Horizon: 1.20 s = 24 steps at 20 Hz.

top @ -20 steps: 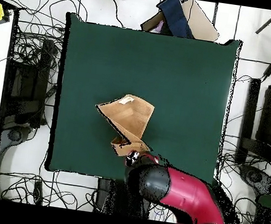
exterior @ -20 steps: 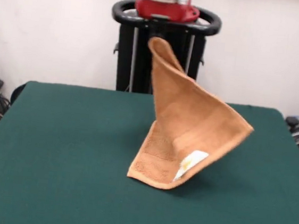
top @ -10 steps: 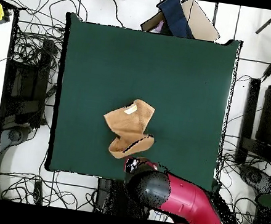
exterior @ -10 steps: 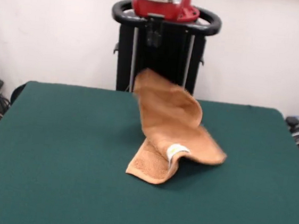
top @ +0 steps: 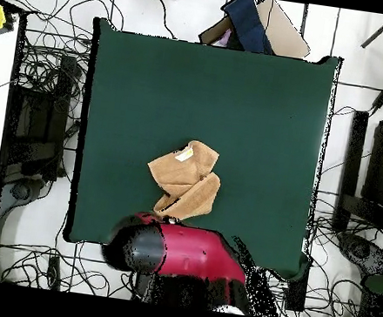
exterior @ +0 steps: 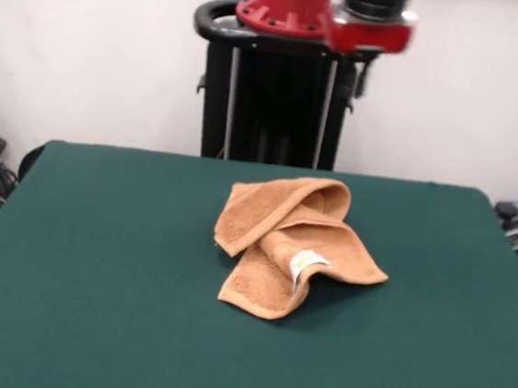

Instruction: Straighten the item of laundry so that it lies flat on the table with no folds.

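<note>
Tool: not clearly shown in either view; only the red and black arm [exterior: 352, 18] appears, at the top of the front view and over the surface's base-side edge in the overhead view [top: 177, 252]. I cannot tell whether the tool is open or closed, and nothing hangs from the arm.

Towel [exterior: 293, 244]: lies crumpled near the middle of the surface [exterior: 92, 278], free of the arm. One part is rolled over itself into a hump at the far side; another flap is doubled under, with the white tag [exterior: 306, 262] showing at the fold.

Task state: not done, by my judgement; several layers overlap and no full edge lies flat.

Risk, grasp: a pinch into the hump could catch two layers at once, so a lift would carry the fold along instead of opening it.

Risk, corner: the corners are partly buried, so a wrong pick point is likely.

Risk, drag: terry on felt probably grips, so pulling may bunch the towel further.
</note>
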Each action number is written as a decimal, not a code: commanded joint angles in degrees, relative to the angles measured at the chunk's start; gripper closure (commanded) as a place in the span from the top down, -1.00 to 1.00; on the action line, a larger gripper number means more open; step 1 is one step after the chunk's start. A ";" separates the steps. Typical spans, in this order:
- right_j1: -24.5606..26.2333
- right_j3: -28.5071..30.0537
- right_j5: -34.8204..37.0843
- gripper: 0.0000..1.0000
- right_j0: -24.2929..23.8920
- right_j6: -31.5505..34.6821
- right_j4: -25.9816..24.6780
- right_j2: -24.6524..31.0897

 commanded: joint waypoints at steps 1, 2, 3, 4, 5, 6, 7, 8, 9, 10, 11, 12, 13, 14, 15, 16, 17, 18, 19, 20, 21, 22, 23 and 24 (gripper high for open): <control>8.89 -7.35 -2.62 -1.00 9.13 20.82 4.11 -2.86; 10.05 -8.28 -3.25 -1.00 9.71 20.80 4.52 -3.52; 11.13 -9.06 -4.23 -1.00 9.78 20.76 4.51 -4.35; 12.21 -9.85 -5.21 -1.00 9.85 20.71 4.51 -5.19; 13.58 -11.03 -6.67 -1.00 10.17 20.77 3.55 -6.58; 14.94 -12.22 -8.13 -1.00 10.49 20.83 2.60 -7.97; 16.72 -13.29 -10.30 -1.00 10.74 20.78 1.34 -9.36; 18.54 -14.46 -12.13 -1.00 11.45 21.28 0.18 -11.27; 20.22 -16.05 -13.53 -1.00 13.01 22.32 -1.58 -14.01; 21.82 -17.31 -14.58 -1.00 14.43 23.23 -2.56 -16.59; 23.34 -18.59 -15.35 -1.00 15.98 23.85 -3.21 -19.35; 24.85 -19.87 -16.11 -1.00 17.52 24.46 -3.85 -22.11; 26.25 -20.75 -17.14 -1.00 18.73 24.62 -3.90 -24.54; 27.57 -21.40 -18.12 -1.00 19.49 24.42 -3.52 -26.42; 28.84 -21.49 -19.75 -1.00 19.61 23.73 -2.78 -27.55; 30.00 -21.41 -21.54 -1.00 19.20 23.37 -2.06 -27.94; 31.20 -20.79 -23.87 -1.00 18.45 22.91 -1.05 -27.79; 32.42 -20.12 -26.29 -1.00 17.96 23.12 0.23 -27.84; 33.38 -19.38 -28.28 -1.00 17.94 23.90 1.67 -28.14; 34.34 -18.63 -30.27 -1.00 17.92 24.67 3.12 -28.43; 34.46 -17.86 -31.70 -1.00 17.71 23.96 4.40 -28.52; 34.59 -17.08 -33.14 1.00 17.51 23.25 5.69 -28.62; 34.47 -16.60 -33.51 1.00 17.23 23.50 5.98 -28.72; 34.35 -16.13 -33.88 1.00 16.94 23.75 6.26 -28.83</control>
